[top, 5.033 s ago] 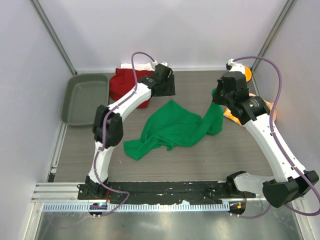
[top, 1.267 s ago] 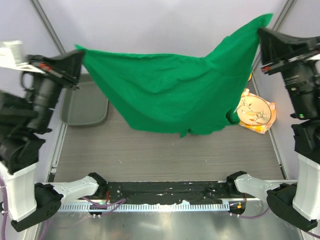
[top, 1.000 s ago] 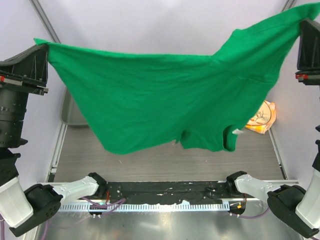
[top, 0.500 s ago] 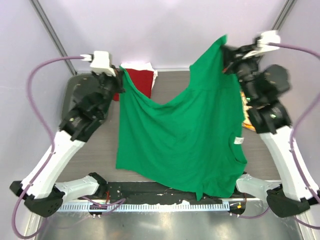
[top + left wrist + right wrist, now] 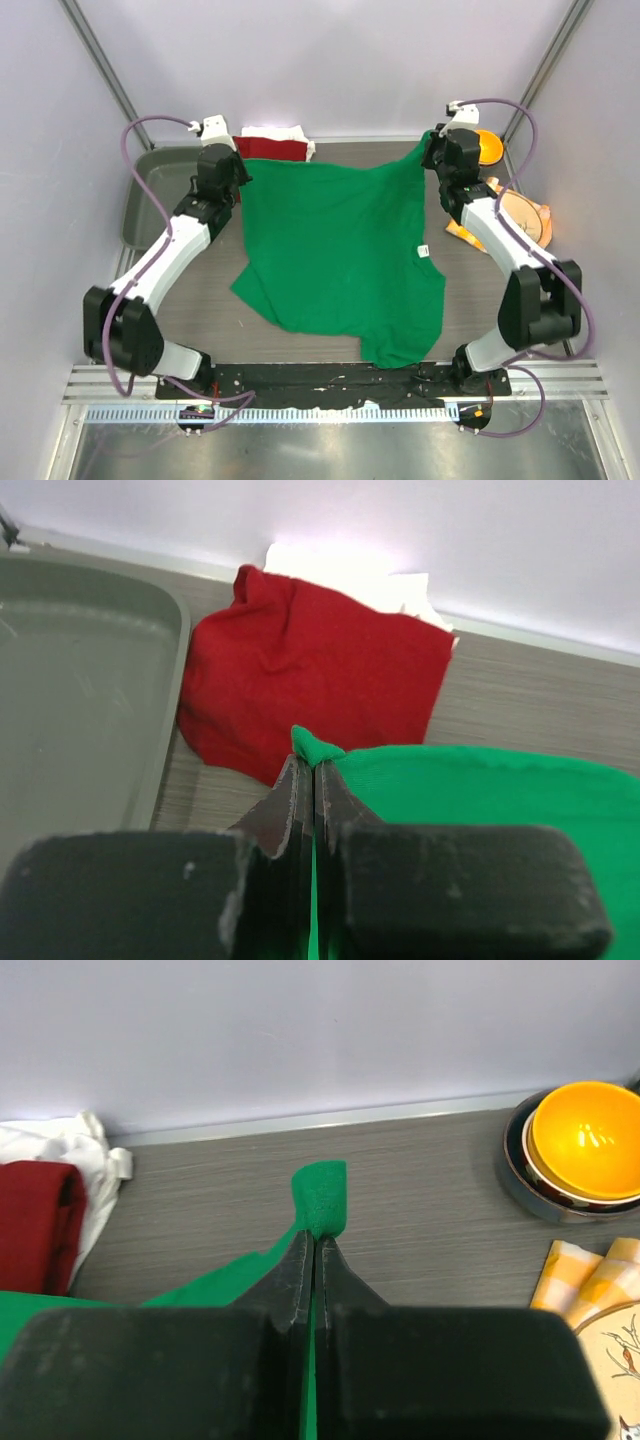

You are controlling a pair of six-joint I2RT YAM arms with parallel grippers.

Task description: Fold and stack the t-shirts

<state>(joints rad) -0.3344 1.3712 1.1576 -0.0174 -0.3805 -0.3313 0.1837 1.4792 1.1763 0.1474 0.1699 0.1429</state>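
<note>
Top external view: the green shirt (image 5: 340, 250) hangs spread between the grippers above the middle of the table (image 5: 215, 332). Its far edge is pulled straight because each gripper holds up one far corner, a hold that I judge is meant to smooth the cloth before the first fold. The near end is rumpled, with one flap reaching the table's near edge.

The tray (image 5: 150, 200) sits far left. Beside it the red shirt (image 5: 270, 148) is stacked on the white shirt (image 5: 275, 131) against the back wall, both folded.

The left gripper (image 5: 238, 170) has its jaws closed to a slit on a green tip, just in front of the red shirt. The right gripper (image 5: 430, 150) is clamped likewise on a doubled green tab.

The label (image 5: 423, 251) on the right side seam suggests the neck faces the near side.
</note>
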